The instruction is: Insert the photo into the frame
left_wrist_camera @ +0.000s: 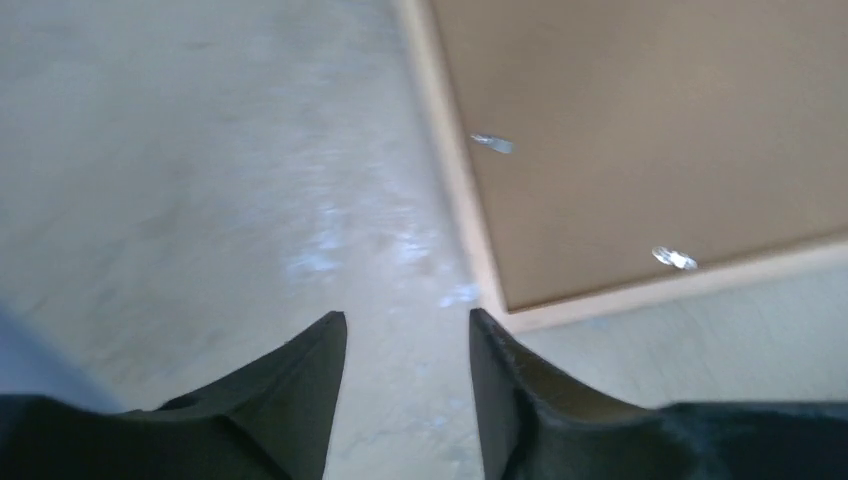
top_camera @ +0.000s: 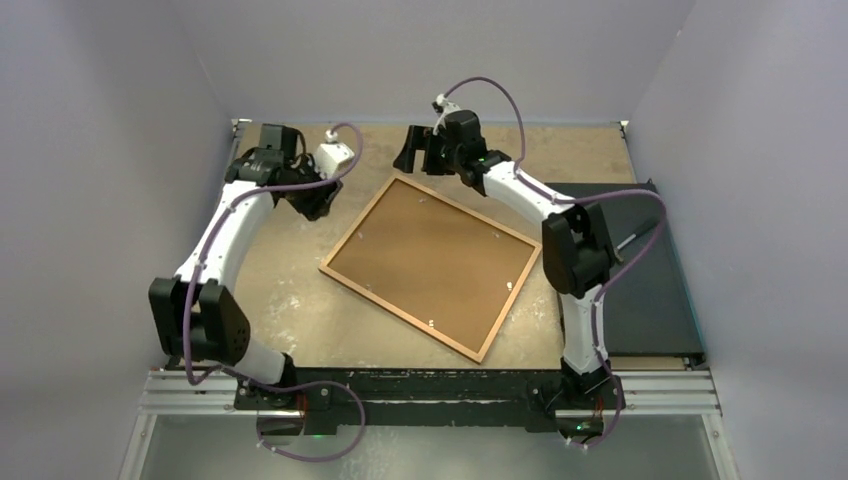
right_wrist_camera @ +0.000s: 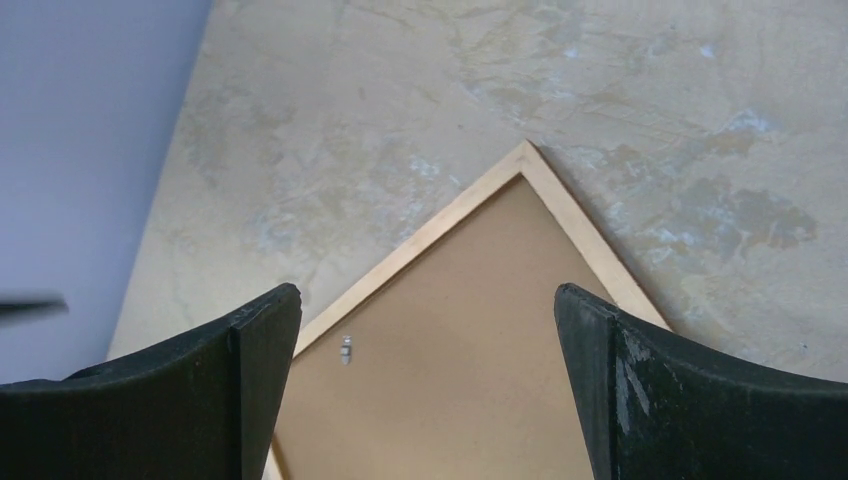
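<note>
left hand (left_wrist_camera: 408,314) part-spread, empty | right hand (right_wrist_camera: 428,290) spread wide over frame (right_wrist_camera: 420,242) corner | top only: black slab (top_camera: 655,300)

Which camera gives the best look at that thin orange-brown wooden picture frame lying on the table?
The top external view: the whole thin orange-brown wooden picture frame is visible there, all four corners, lying at an angle. The left wrist view catches only one corner and part of two rails; the right wrist view shows only the far corner.

Top external camera: above and behind the bases, looking steeply down from far off. Wrist cameras: close, looking past the left gripper (left_wrist_camera: 408,325) and the right gripper (right_wrist_camera: 428,295). Just ahead of each lies a different corner of the frame (left_wrist_camera: 460,185), which the top view shares.
</note>
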Available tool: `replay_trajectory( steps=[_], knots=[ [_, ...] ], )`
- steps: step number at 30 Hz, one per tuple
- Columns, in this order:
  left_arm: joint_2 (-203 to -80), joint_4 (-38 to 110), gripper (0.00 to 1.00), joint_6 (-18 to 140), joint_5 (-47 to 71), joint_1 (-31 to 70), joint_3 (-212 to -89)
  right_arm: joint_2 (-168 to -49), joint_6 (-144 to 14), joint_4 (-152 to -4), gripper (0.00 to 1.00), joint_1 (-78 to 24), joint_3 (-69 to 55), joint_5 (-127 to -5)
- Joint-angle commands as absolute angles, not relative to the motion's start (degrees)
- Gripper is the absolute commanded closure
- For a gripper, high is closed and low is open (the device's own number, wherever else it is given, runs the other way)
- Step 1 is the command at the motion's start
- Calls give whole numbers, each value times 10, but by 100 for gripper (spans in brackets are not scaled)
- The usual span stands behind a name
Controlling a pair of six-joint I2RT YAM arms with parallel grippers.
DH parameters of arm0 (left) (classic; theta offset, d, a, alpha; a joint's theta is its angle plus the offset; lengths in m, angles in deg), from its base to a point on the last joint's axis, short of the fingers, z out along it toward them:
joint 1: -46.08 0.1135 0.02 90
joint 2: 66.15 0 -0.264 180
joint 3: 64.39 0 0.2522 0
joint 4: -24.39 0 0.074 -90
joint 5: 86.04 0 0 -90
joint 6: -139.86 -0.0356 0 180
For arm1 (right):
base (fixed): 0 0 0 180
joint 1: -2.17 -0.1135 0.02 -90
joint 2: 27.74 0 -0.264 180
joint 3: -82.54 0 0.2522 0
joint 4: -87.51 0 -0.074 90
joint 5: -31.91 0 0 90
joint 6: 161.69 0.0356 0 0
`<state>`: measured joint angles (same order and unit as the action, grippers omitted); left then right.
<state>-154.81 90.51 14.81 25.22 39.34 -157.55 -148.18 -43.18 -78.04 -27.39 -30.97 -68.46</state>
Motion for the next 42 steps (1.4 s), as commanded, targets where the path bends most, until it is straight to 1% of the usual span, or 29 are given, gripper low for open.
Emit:
replay_trajectory(
  steps=[1, 2, 4, 6, 8, 9, 11, 12, 14, 16, 19, 24, 27, 30, 32, 38, 40, 42],
  knots=[
    [-1463, 703, 36, 232, 13, 409, -1574, -1435, -398, -857, 1, -249, -269, -781],
    [-1458, 683, 27, 235, 3, 415, -1566, -1432, -390, -858, 1, -246, -254, -789],
    [-1467, 682, 19, 247, 3, 423, -1568, -1426, -400, -819, 1, -267, -246, -685],
    [-1511, 730, 18, 281, 33, 434, -1602, -1424, -430, -757, 1, -312, -267, -563],
    [-1549, 772, 14, 306, 91, 444, -1634, -1404, -434, -739, 1, -339, -269, -482],
    [-1563, 787, 13, 311, 112, 445, -1644, -1385, -426, -750, 1, -344, -257, -467],
    [-1583, 804, 11, 314, 142, 447, -1652, -1353, -358, -766, 1, -325, -216, -505],
    [-1589, 807, 10, 314, 155, 446, -1651, -1347, -326, -768, 1, -300, -203, -549],
    [-1601, 804, 9, 314, 163, 447, -1643, -1349, -326, -794, 1, -257, -178, -675],
    [-1617, 807, 9, 311, 167, 446, -1635, -1338, -349, -830, 1, -271, -151, -651],
    [-1640, 805, 13, 295, 188, 450, -1622, -1330, -387, -834, 1, -328, -135, -588],
    [-1685, 804, 22, 284, 233, 452, -1623, -1355, -392, -826, 2, -387, -147, -582],
    [-1713, 808, 25, 283, 258, 455, -1631, -1372, -391, -829, 5, -415, -149, -584],
    [-1737, 804, 31, 276, 279, 460, -1632, -1380, -388, -852, 9, -433, -135, -596],
    [-1756, 809, 38, 267, 290, 460, -1635, -1383, -383, -867, 10, -438, -126, -605],
    [-1799, 838, 67, 229, 337, 460, -1642, -1400, -364, -899, 16, -441, -107, -629],
    [-1807, 850, 72, 215, 353, 460, -1638, -1408, -357, -915, 18, -441, -101, -644],
    [-1811, 857, 75, 204, 367, 460, -1629, -1416, -348, -938, 20, -441, -90, -660]
  ],
)
